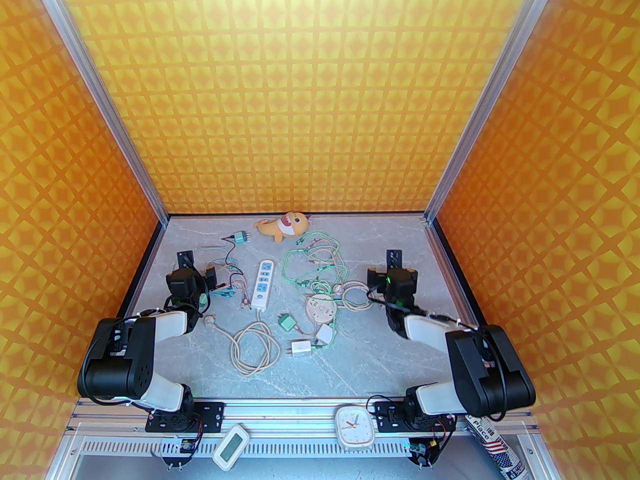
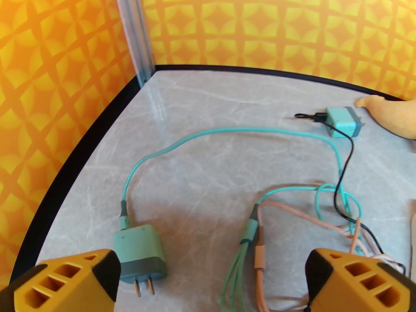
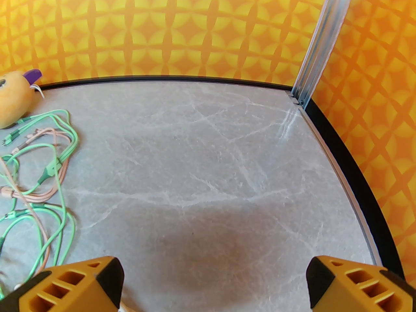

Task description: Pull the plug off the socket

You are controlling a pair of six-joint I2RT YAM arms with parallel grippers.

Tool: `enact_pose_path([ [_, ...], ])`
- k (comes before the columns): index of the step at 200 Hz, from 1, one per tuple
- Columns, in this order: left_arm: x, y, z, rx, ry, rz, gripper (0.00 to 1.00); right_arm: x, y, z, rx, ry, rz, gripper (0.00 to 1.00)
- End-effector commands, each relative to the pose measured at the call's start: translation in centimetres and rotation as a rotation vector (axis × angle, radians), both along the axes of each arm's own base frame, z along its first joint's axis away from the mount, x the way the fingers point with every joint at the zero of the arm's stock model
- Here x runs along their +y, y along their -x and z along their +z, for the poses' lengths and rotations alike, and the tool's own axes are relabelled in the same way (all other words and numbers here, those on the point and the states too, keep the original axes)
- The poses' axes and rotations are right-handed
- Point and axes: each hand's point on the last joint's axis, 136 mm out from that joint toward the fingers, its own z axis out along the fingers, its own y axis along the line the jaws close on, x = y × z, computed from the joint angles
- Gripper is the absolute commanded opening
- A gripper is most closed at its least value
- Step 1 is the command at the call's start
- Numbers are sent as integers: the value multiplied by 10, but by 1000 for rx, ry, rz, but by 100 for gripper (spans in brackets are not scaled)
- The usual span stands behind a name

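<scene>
Two grippers are wide open and hold nothing. I see the left gripper (image 2: pixel 211 271) just beside a loose teal charger plug (image 2: pixel 140 255) on the marble table (image 2: pixel 201 115); the right gripper (image 3: pixel 214 278) is near green cables (image 3: pixel 49 170). The white power strip (image 1: pixel 263 285) lies between both arms.

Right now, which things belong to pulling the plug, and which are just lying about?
Job: long strip, round socket, white plug at its near edge (whether seated, cannot tell).
Lying about: plush, clock, timer, green charger, white charger, loose cables.
</scene>
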Motion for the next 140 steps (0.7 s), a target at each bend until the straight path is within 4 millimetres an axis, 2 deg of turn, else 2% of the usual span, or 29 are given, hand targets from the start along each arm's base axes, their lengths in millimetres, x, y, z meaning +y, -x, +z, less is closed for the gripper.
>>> enact_pose_path([
  [1, -12, 1, 8, -50, -3, -69, 99, 2, 2, 6, -138, -42, 18, 98],
  [17, -15, 5, 10, -80, -4, -92, 99, 7, -3, 12, -161, -38, 46, 99],
  [35, -15, 11, 5, -124, -4, -92, 99, 12, -13, 3, -73, -42, 72, 99],
  [140, -12, 12, 3, -122, 1, -80, 99, 10, -13, 3, -75, -59, 84, 98],
])
